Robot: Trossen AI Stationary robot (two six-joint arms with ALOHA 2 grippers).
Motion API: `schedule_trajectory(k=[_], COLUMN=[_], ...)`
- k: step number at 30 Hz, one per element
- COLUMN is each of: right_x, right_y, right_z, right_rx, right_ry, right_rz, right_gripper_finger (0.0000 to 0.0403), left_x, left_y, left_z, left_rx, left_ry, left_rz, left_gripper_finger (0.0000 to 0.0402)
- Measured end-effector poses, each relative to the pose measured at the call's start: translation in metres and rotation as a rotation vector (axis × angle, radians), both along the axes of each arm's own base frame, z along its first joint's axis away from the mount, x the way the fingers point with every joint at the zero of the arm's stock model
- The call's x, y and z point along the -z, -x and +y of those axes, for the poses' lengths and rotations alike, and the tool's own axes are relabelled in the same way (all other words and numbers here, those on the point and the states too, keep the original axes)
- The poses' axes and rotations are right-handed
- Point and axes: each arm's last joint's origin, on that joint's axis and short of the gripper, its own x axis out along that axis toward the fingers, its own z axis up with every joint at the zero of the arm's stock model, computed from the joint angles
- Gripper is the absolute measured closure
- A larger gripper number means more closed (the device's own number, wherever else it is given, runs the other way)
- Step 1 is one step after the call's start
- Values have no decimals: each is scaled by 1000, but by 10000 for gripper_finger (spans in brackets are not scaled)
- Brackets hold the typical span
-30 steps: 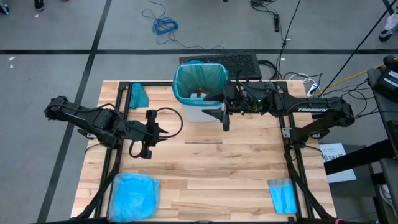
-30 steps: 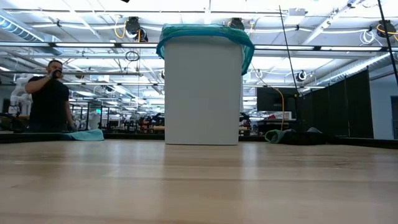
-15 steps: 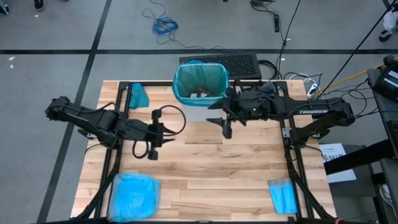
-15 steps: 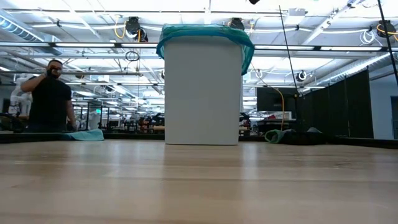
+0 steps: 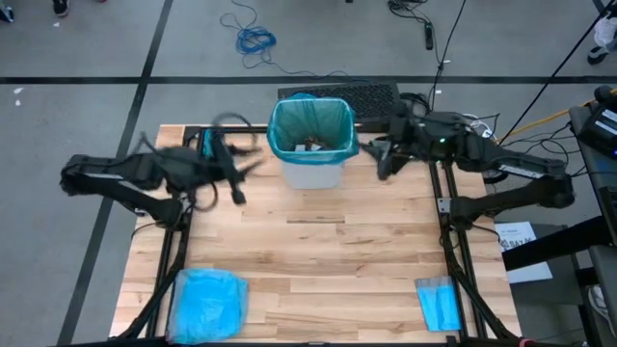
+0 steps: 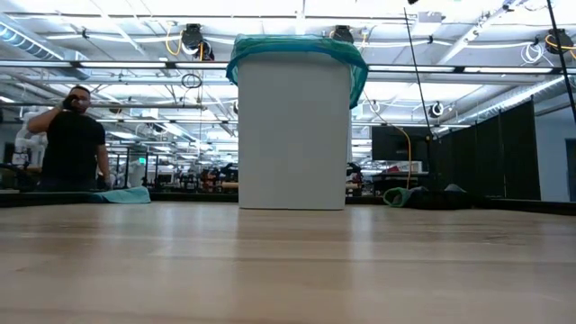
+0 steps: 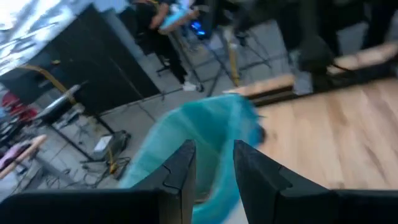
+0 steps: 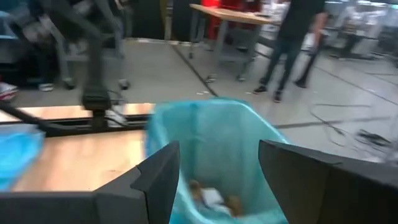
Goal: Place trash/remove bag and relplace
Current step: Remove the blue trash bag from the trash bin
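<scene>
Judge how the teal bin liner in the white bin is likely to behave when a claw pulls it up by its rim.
The liner looks thin and crinkly where it folds over the white bin, so it will probably go floppy and bunch. Only a few scraps of trash lie inside, so it should lift lightly. The tall bin may tip or lift with it unless held.

white bin (image 6: 292,135) | keyboard (image 5: 366,94) | person (image 6: 74,139) | blue cable (image 5: 255,40)
</scene>
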Motion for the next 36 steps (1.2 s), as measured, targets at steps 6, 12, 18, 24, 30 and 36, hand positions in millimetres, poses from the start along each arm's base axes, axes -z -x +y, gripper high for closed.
schedule_trajectory(k=[6, 12, 18, 24, 30, 36], right_x=[29, 43, 51, 61, 59, 61], right_y=[30, 54, 72, 82, 80, 75], right_z=[-9, -25, -48, -71, -82, -87], right_rx=[65, 223, 377, 435, 323, 289], right_ry=[51, 168, 84, -321, -703, -879], right_rz=[-30, 2, -29, -268, -494, -555], right_gripper_finger=[193, 193, 193, 193, 193, 193], left_x=[-12, -14, 2, 20, 20, 20], left_y=[22, 20, 11, 11, 35, 51], left_z=[27, 54, 97, 137, 162, 173], left_rx=[-79, -228, -444, -462, -387, -94], left_ry=[18, -32, 49, 385, 773, 1088], left_rz=[-87, -98, -48, -143, -341, -361], left_gripper_finger=[297, 297, 297, 297, 297, 317])
